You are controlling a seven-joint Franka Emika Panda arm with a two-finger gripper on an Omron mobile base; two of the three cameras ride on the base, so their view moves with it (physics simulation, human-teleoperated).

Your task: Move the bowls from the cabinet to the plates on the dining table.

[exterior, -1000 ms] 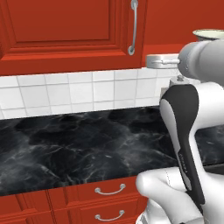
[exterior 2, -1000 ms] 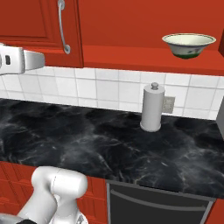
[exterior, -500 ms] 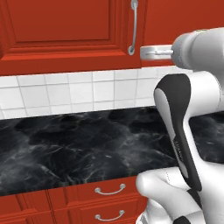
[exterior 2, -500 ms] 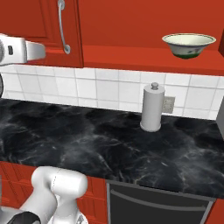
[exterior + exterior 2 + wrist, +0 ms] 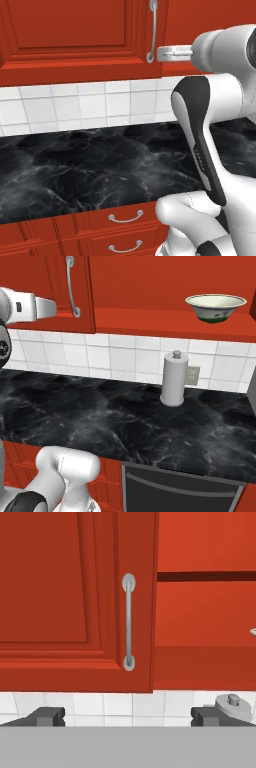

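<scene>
The red cabinet [image 5: 60, 587] has its left door closed, with a long silver handle [image 5: 128, 622] near the door's right edge. My gripper [image 5: 127, 717] is open, its fingertips [image 5: 47, 716] wide apart, level with the cabinet's bottom edge and a short way in front of the handle. From the sides, the gripper [image 5: 162, 52] [image 5: 54, 306] points at the lower end of the handle [image 5: 152, 30] [image 5: 71, 286] without touching it. A cream bowl with a green band [image 5: 216, 307] stands on the cabinet's open shelf to the right. The plates and the dining table are out of view.
A black marble counter [image 5: 100, 421] runs under the cabinet, backed by white tiles [image 5: 75, 107]. A grey paper towel holder [image 5: 174, 378] stands on it below the bowl. Red drawers [image 5: 125, 217] and a dark oven front [image 5: 180, 488] lie beneath the counter.
The hand has risen and moved closer to the door handle. The arm now hides the bowl in the left base view. The jaws stay wide.
</scene>
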